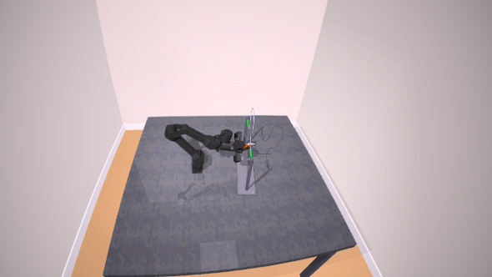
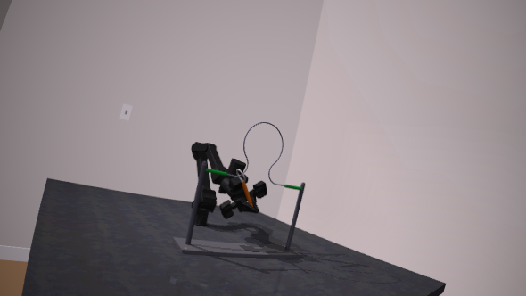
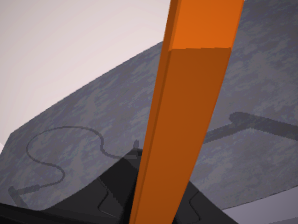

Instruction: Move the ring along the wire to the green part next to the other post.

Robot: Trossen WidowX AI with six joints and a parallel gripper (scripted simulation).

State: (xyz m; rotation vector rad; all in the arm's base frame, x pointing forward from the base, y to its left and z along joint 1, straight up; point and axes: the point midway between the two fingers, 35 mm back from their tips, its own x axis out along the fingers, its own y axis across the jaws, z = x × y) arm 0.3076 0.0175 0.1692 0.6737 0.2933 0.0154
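1 ring [image 1: 250,144] [image 2: 241,175]; above gripper [image 1: 246,147] [image 2: 252,209]; hndl [image 1: 246,146] [image 2: 247,193] [image 3: 182,110] btwn fingers, tilted

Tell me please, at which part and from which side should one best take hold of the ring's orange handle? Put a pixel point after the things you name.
Probably grip the orange flat-sided handle [image 1: 246,146] [image 2: 247,193] [image 3: 180,110] near its lower end, from the robot's side of the wire. It is long and straight, slanting down from the ring [image 2: 241,175], so the claw [image 2: 253,208] there stays well below the thin grey wire [image 2: 264,122].

high top view, low side exterior, close wrist view
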